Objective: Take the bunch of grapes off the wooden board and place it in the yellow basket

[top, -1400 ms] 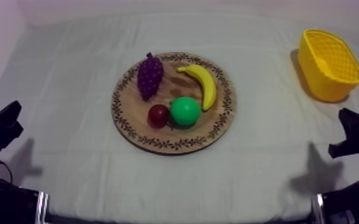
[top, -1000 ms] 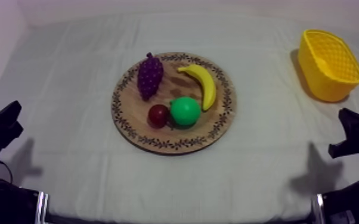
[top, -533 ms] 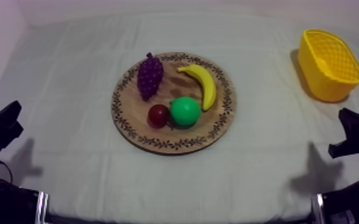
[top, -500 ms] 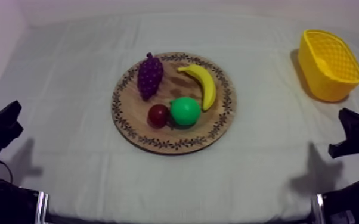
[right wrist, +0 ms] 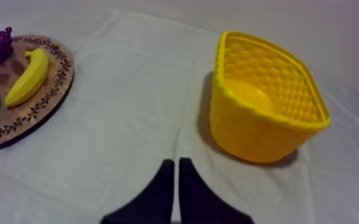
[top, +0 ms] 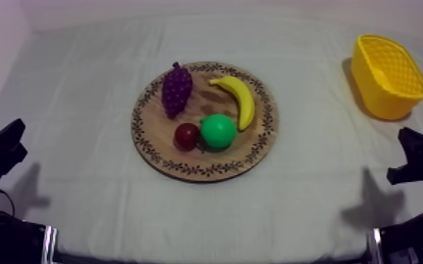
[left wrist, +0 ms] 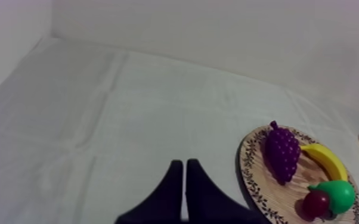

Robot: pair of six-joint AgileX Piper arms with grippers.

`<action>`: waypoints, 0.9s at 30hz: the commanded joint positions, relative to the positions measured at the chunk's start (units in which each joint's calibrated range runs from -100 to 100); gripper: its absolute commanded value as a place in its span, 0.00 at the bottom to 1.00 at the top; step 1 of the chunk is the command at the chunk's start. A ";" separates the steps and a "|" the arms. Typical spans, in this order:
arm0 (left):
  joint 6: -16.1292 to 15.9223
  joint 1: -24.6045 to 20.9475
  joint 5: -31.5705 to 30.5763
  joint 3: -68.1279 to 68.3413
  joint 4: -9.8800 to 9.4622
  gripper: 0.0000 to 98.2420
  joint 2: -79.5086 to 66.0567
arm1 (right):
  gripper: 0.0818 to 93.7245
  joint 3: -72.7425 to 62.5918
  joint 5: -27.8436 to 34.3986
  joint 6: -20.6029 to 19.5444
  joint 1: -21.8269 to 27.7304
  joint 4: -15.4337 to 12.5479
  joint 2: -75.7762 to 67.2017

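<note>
Nothing is shifting since the earlier frames. At the table's near edge the left gripper is keeping its black fingers pressed together as a narrow wedge, holding nothing, over bare cloth. The right gripper is doing likewise. Mid-table, the round wooden board with its patterned rim is carrying the knobbly purple bunch of grapes at its far left edge, beside a smooth curved banana. A glossy pear is touching the small red fruit. The lattice-walled yellow basket is sitting near the far right corner.
</note>
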 commanded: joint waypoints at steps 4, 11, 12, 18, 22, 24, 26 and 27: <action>0.00 -0.01 -0.03 -0.04 0.01 0.00 0.00 | 0.00 -0.51 -1.30 0.55 -0.84 0.09 0.03; 0.00 -0.01 -0.03 -0.04 0.01 0.00 0.00 | 0.00 -5.23 -4.90 -1.50 -5.42 3.59 5.43; 0.00 -0.01 -0.03 -0.04 0.01 0.00 0.00 | 0.00 -6.53 -5.11 -2.22 -6.48 4.45 6.72; 0.00 -0.01 -0.03 -0.04 0.01 0.00 0.00 | 0.00 -16.93 -6.12 -6.62 -11.47 8.54 17.14; 0.00 -0.01 -0.03 -0.04 0.01 0.00 0.00 | 0.00 -24.43 -6.65 -8.14 -13.61 9.61 24.59; 0.00 -0.01 -0.03 -0.04 0.01 0.00 0.00 | 0.00 -27.89 -6.81 -8.63 -14.38 9.85 28.07; 0.00 -0.01 -0.03 -0.04 0.01 0.00 0.00 | 0.00 -31.47 -6.83 -8.85 -15.10 9.75 31.57; 0.00 -0.01 -0.03 -0.04 0.01 0.00 0.00 | 0.00 -33.33 -6.73 -8.96 -15.47 9.70 33.35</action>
